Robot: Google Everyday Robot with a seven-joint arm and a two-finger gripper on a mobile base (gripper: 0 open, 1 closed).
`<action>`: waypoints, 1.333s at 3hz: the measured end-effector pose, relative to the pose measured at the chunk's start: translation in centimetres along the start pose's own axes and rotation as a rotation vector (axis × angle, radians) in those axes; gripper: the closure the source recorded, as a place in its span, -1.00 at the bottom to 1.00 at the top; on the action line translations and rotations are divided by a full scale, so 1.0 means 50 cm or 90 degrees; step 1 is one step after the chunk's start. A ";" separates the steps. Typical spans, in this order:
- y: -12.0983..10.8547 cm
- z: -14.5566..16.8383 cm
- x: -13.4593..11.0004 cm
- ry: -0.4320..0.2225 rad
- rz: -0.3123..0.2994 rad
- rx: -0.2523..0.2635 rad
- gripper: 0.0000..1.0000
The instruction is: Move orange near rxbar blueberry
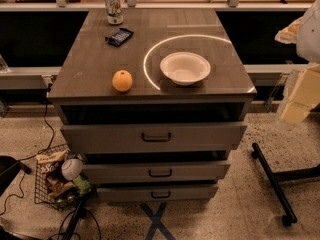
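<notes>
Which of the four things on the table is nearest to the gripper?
The white bowl: it sits rightmost, toward the gripper right of the table; orange, bar and can lie further left.

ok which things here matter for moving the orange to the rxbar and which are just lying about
For the job: orange, front left of the cabinet top; rxbar blueberry, further back; gripper, off to the right of the cabinet.
Lying about: white bowl; drink can; wire basket on the floor.

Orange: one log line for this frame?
orange front-left on cabinet top, untouched | rxbar blueberry farther back, apart | end effector beyond right edge, holding nothing | move not yet begun
</notes>
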State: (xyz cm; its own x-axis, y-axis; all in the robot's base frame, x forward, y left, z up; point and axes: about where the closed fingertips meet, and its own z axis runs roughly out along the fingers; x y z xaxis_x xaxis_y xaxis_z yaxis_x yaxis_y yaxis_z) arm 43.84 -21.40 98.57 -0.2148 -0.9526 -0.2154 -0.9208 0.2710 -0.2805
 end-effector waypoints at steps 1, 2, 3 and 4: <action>-0.002 -0.001 -0.004 -0.004 -0.001 0.003 -1.00; -0.041 -0.002 -0.061 -0.077 -0.015 0.040 -1.00; -0.091 0.004 -0.137 -0.199 -0.010 0.068 -1.00; -0.125 0.020 -0.225 -0.292 -0.007 0.064 -1.00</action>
State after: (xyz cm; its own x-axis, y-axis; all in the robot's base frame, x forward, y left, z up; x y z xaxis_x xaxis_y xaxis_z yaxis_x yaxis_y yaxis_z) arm 52.32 -12.26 101.83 -0.0184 -0.8017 -0.5974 -0.8814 0.2951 -0.3689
